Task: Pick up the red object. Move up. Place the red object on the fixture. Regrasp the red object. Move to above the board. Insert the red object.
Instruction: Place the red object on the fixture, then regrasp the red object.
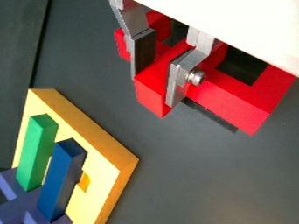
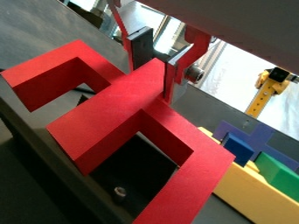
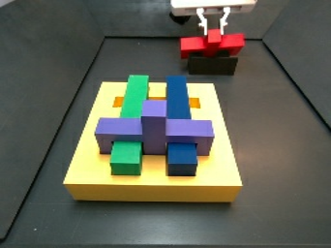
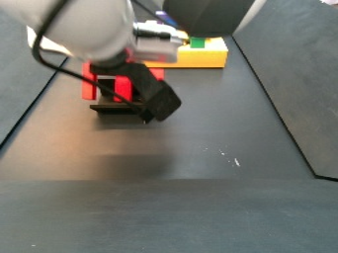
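The red object is held at the dark fixture at the far end of the floor, beyond the yellow board. My gripper hangs right over it. In both wrist views the fingers straddle the red object's central stem. The dark pad and the silver plate press its two sides, so the gripper is shut on it. The fixture's dark cavity shows under the crossbar. In a side view the arm hides most of the red object and the fixture.
The board carries green, blue and purple blocks with orange slots; it also shows in a wrist view and a side view. Low dark walls edge the floor.
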Tool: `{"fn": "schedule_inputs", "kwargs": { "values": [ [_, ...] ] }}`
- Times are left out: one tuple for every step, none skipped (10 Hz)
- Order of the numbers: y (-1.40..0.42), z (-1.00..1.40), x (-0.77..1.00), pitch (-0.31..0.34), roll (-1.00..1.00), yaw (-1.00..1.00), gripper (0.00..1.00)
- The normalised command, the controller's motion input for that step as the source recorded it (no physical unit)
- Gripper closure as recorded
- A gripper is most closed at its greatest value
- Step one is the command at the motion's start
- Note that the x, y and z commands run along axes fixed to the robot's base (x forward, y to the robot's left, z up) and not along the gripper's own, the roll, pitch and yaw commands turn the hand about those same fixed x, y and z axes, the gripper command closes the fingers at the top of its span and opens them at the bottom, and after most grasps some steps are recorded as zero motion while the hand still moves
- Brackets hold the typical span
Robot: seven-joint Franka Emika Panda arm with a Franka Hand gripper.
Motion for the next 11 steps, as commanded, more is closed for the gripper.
{"fn": "schedule_inputs", "kwargs": {
  "values": [
    [-0.07, -0.09, 0.35, 0.0, 0.0, -0.09, 1.0],
    [0.0, -0.23, 0.01, 0.0, 0.07, -0.06, 1.0],
    [0.0, -0.25, 0.01, 0.0, 0.08, -0.01, 1.0],
    [0.0, -0.3, 0.05, 0.0, 0.13, 0.0, 1.0],
    [0.0, -0.3, 0.02, 0.0, 0.14, 0.0, 1.0],
    [0.0, -0.25, 0.0, 0.0, 0.11, 0.0, 1.0],
    [0.0, 0.0, 0.0, 0.0, 0.0, 0.0, 1.0],
    [0.0, 0.0, 0.0, 0.0, 0.0, 0.0, 0.0],
    [-0.17, 0.18, 0.0, 0.0, 0.25, 0.01, 0.0],
    [-0.2, 0.18, 0.11, 0.0, 0.42, 0.07, 0.0],
    [-0.23, 0.25, 0.1, 0.0, 0.68, 0.08, 0.0]
  ]
}}
